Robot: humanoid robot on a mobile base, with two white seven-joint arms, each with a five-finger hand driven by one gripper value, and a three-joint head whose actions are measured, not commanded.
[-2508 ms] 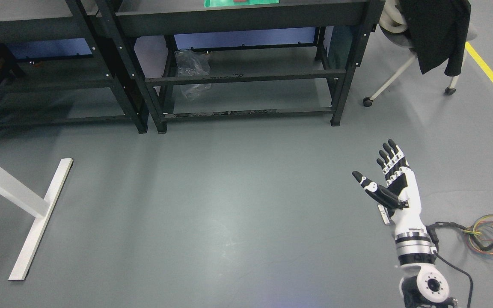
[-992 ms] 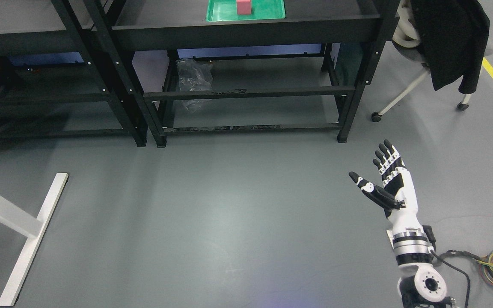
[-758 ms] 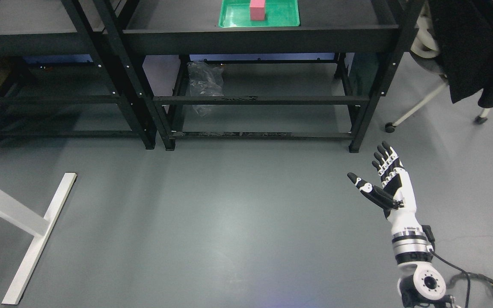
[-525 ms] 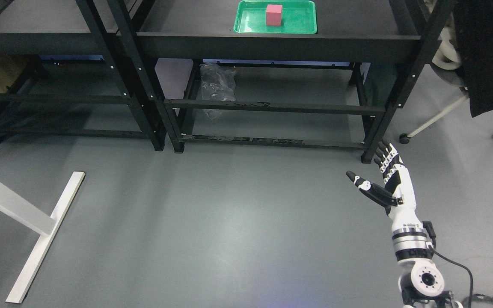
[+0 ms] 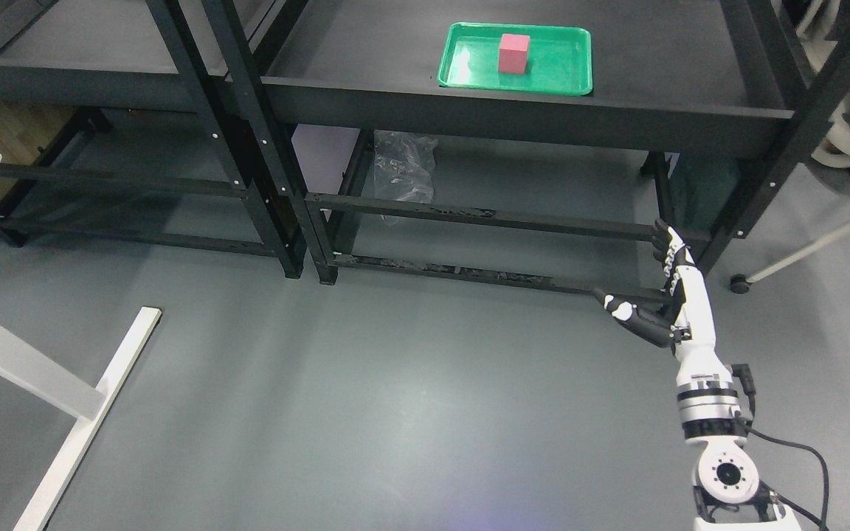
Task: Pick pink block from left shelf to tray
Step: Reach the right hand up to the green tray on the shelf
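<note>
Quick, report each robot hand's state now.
Left robot hand: not in view.
Right robot hand: open, fingers spread, holding nothing, low beside the shelf frame.

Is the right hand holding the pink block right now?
No. The right hand is open and empty low beside the shelf, while the pink block sits in the green tray.

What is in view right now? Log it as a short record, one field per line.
block: pink block standing in the tray
tray: green tray on the right shelf unit's top board
right hand: right hand open, empty, raised over the floor, below and right of the tray
left hand: not in view
under shelf: clear plastic bag
lower left: white table leg
</note>
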